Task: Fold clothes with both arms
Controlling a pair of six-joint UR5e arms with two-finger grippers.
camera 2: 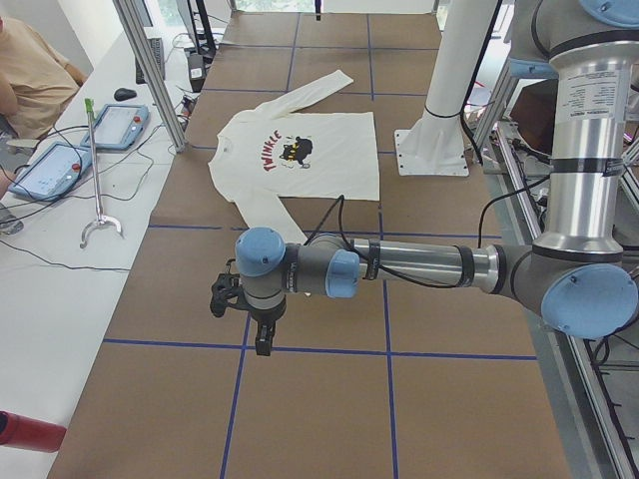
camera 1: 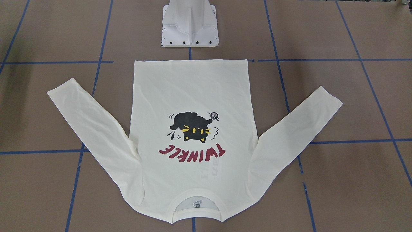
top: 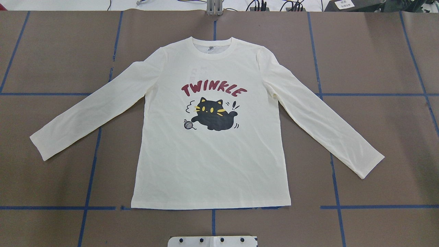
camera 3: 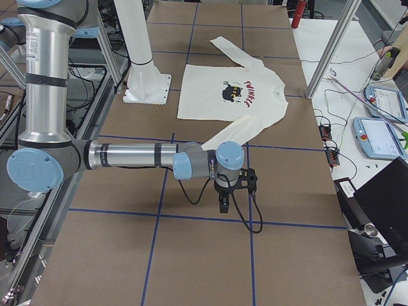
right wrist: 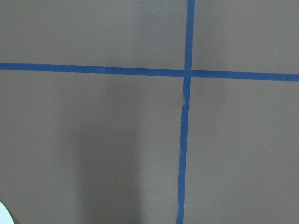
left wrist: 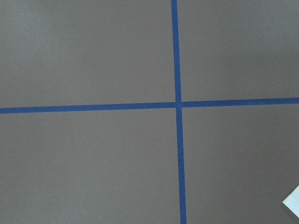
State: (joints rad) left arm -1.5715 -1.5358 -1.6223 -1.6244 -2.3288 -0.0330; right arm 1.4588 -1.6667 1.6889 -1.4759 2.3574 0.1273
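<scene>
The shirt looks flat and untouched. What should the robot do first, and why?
The T-shirt lies flat, print up, left sleeve and right sleeve spread; the left claw and right claw hang over the table beyond them. Probably each should move in toward its nearer cuff.

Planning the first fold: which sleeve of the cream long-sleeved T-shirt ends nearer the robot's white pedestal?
The sleeve on the robot's right: its cuff reaches closer to the white pedestal base than the left sleeve's cuff does.
</scene>
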